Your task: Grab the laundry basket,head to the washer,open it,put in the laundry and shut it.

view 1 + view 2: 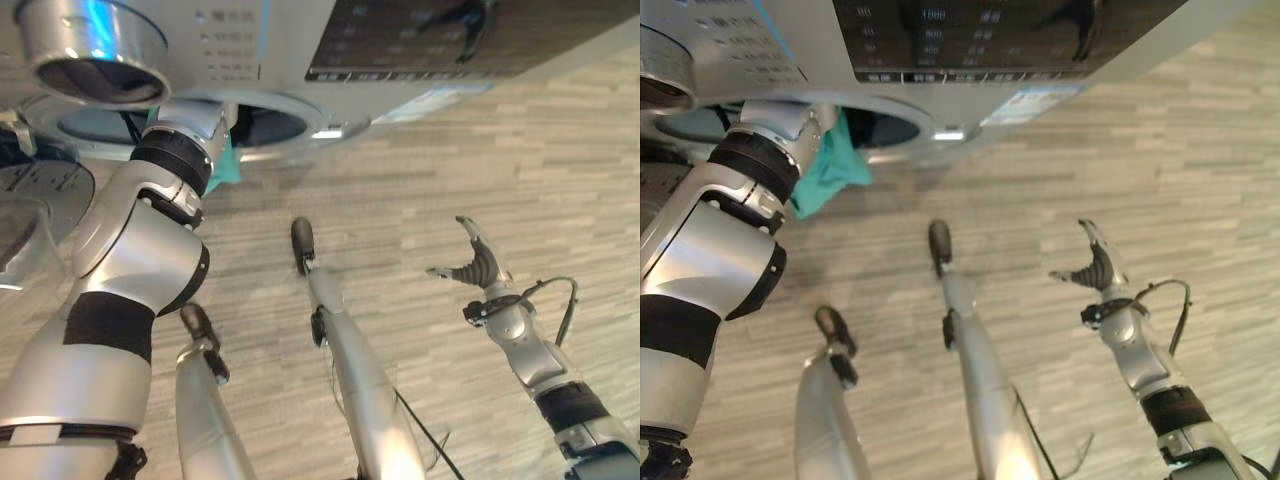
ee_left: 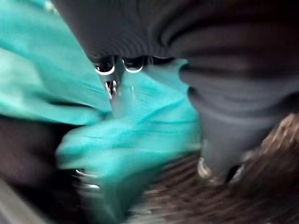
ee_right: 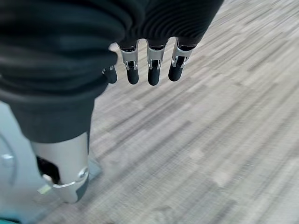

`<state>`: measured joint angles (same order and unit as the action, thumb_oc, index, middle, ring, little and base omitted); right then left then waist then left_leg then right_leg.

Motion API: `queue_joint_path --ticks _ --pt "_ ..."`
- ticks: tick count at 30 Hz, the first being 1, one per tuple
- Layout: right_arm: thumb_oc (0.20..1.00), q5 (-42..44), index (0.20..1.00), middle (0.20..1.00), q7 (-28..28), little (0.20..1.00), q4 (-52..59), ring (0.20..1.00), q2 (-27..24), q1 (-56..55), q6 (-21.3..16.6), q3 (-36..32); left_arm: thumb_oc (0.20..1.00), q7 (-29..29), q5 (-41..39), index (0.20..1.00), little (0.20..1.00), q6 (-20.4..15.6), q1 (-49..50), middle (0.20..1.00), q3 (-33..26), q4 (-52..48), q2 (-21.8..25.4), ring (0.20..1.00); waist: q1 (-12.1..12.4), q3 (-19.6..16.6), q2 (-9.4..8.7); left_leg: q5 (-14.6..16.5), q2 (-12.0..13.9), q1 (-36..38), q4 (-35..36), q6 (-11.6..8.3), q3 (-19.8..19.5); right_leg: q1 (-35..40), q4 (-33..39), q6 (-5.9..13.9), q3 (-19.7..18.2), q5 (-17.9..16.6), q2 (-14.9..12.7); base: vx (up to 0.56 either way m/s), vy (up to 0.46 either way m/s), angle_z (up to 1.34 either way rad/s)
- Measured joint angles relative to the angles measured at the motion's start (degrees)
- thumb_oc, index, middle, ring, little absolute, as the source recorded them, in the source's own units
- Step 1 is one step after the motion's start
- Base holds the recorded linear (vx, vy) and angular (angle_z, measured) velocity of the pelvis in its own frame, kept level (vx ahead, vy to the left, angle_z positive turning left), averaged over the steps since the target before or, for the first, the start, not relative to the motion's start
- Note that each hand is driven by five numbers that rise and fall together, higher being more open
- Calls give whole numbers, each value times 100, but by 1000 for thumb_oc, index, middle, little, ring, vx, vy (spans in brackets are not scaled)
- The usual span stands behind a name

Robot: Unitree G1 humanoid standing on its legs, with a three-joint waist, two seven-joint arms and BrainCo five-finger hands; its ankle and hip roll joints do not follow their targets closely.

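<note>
The left robot hand [image 2: 117, 88] is inside the washer [image 1: 940, 60] opening, fingers buried in the teal cloth [image 1: 830, 165], grip unclear. The right robot hand [image 1: 1095, 262] hangs relaxed above the floor [image 1: 1120, 170].

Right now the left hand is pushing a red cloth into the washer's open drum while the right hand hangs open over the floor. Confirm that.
Not quite: the cloth is teal, not red, as the right eye view shows. The rest holds: the left hand is at the washer drum opening with it, and the right hand hangs open over the floor.
</note>
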<state>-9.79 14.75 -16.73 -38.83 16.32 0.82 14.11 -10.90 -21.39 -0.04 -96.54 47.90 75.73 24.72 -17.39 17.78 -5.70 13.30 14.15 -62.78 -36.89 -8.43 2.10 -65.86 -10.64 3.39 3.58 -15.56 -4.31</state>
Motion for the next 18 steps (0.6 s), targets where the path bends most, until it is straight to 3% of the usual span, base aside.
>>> queue_joint_path --ticks 1,4,7,11,15,16,17,18 --pt "1000 0 1000 1000 -7 1000 -36 1000 -20 -22 -2 8 1000 69 745 1000 1000 191 -98 1000 128 -41 -63 1000 103 -3 -5 -6 -4 -47 14 -11 -10 -46 5 -8 3 12 1 8 8 12" --pt "1000 1 1000 1000 -9 1000 -68 1000 3 -20 -100 41 1000 48 2017 1000 1000 285 -212 1000 615 -707 -32 1000 258 -3 -5 -4 -39 -123 79 -18 -13 -133 -1 -31 29 -2 -47 5 24 6" --pt "1000 -1 1000 1000 -5 1000 -206 1000 93 -14 -109 108 1000 -7 2735 1000 1000 282 -102 1000 922 -1371 -84 1000 335 -2 -5 -21 -105 -92 130 -45 -8 -126 -38 -81 66 -18 -144 -3 41 9" --pt "1000 -5 1000 1000 5 1000 -403 1000 219 184 -126 513 1000 -276 3449 1000 1000 279 151 1000 888 -1288 -144 1000 256 10 -24 5 -189 131 175 0 44 62 -61 -82 48 -17 -238 -12 56 3" --pt "1000 -48 1000 1000 15 1000 -848 1000 372 320 -285 853 1000 -690 3996 1000 1000 305 936 1000 172 -1515 95 1000 321 12 -20 49 -205 504 243 51 113 384 -69 -64 22 62 -273 -7 51 -3" --pt "1000 -59 1000 1000 42 1000 -957 1000 484 268 -267 854 1000 -754 4062 1000 1000 354 1870 1000 -564 -3109 638 1000 320 35 -6 62 -216 729 350 10 154 508 -83 -51 -12 111 -268 -98 33 3" --pt "1000 -68 1000 1000 51 1000 -1215 1000 594 -20 -219 852 1000 -894 4251 1000 1000 348 2929 1000 -734 -4423 1126 1000 590 29 26 6 -254 940 539 3 120 643 -119 -44 21 203 -288 -97 51 12" --pt "1000 -67 1000 1000 43 1000 -1399 1000 706 -35 -191 850 1000 -857 4270 1000 1000 362 3350 1000 -974 -4814 1163 1000 655 29 26 -32 -280 984 598 -5 80 684 -118 -57 47 250 -305 -90 36 21"
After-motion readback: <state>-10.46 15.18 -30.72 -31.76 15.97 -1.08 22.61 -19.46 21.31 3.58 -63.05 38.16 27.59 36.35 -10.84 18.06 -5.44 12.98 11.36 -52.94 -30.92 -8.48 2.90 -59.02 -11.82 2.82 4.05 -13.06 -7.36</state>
